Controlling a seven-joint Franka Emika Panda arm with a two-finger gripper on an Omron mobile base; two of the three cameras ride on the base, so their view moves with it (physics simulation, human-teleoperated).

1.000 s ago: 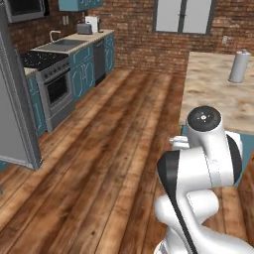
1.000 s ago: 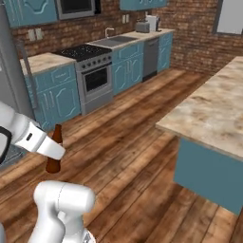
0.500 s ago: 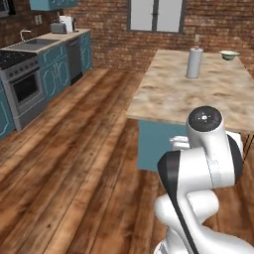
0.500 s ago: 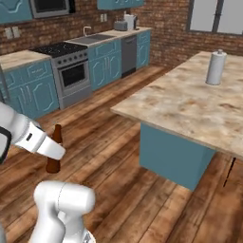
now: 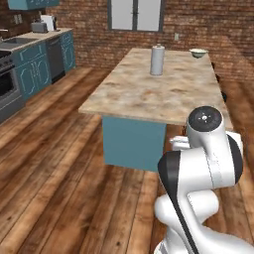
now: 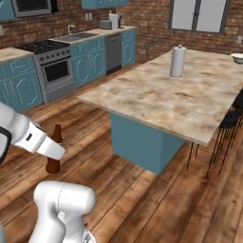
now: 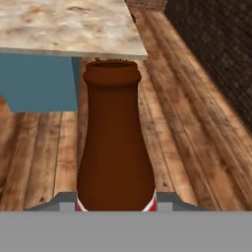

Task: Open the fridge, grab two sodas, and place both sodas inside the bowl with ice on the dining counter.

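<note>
Since a second ago the base has swung round, so the marbled beige stone worktop (image 5: 149, 89) now lies ahead instead of the stove and teal cabinets. Pinched in the claw (image 7: 115, 199) stands a smooth reddish-brown soda bottle (image 7: 114, 142), upright, above plank flooring. On the slab, a white paper towel roll (image 6: 177, 60) stands toward 12 o'clock; the small pale round bowl (image 5: 198, 52) sits near the far edge, around 1 o'clock.

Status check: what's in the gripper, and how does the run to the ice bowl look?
Gripper shut on brown soda bottle. Bowl at dining counter's far end. Paper towel roll stands mid-counter, short of bowl.
</note>
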